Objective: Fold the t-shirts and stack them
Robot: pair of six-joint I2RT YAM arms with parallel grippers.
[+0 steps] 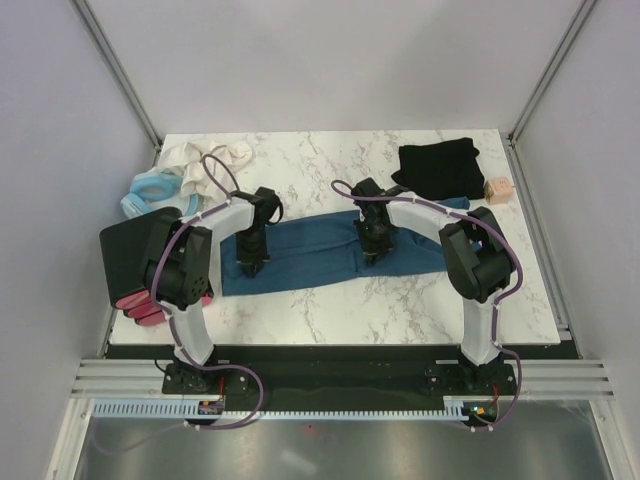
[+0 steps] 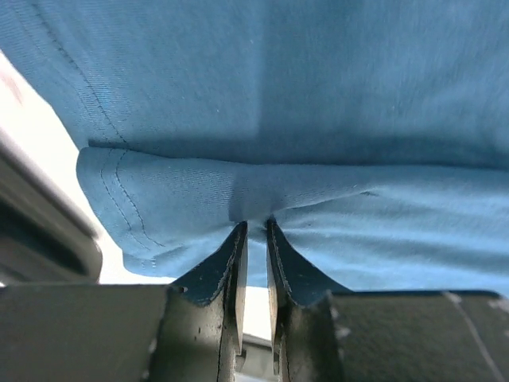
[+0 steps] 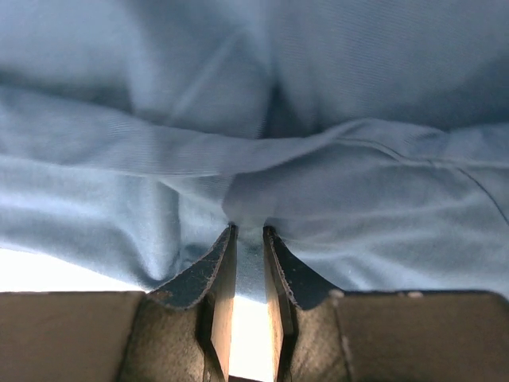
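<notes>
Teal shirt (image 1: 300, 255) lies as a long narrow band across mid-frame in the top view. We judge it lengthwise-folded only, not yet compact. Left gripper (image 2: 256, 231) is pinched tight on a fold near the stitched hem. Right gripper (image 3: 246, 235) is part open at a bunched fold. Black shirt (image 1: 438, 168) sits folded at upper right, just beside the band's end; we cannot tell if they touch. Left to do, we reckon: cross-folds on the teal, then stacking. Open room is the bare table (image 1: 400, 310) along the lower edge and at upper middle. Upper left is crowded by the pale blue ring (image 1: 150, 190) and cream cloth (image 1: 205, 158). A small cube (image 1: 497, 188) sits at the right edge.
</notes>
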